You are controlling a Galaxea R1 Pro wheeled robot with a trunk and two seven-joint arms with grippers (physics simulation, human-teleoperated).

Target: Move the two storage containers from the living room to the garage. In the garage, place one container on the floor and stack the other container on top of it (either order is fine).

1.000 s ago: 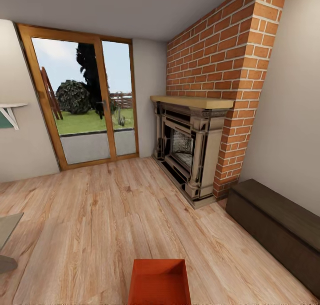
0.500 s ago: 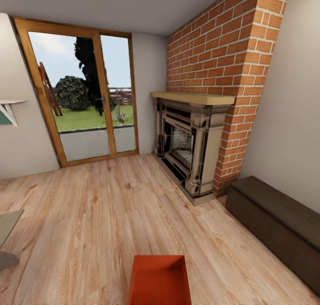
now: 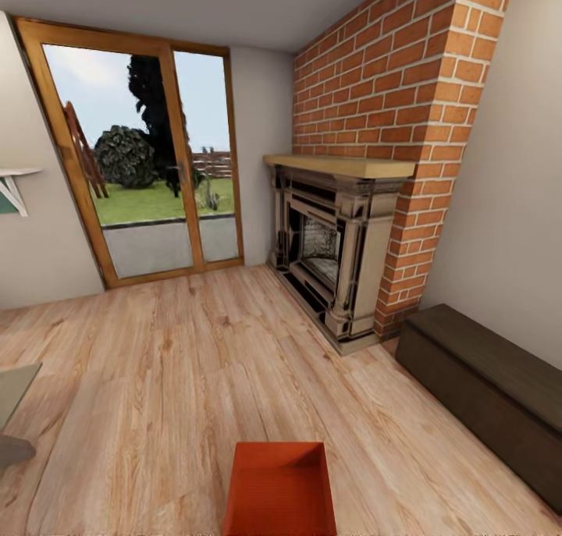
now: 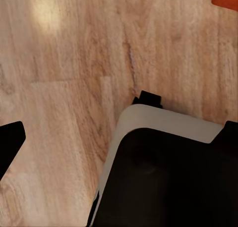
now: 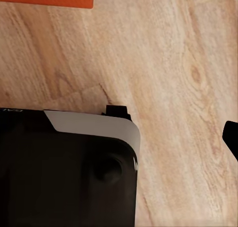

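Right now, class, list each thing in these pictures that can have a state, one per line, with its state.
storage container: upright on the wood floor, lidless, empty.
glazed doors: shut.
fireplace: unlit.
dark bench: top bare.

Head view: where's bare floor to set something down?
Open wood floor runs from the red-orange container up to the glazed doors. Tighter on the right, where the fireplace and dark bench line the wall.
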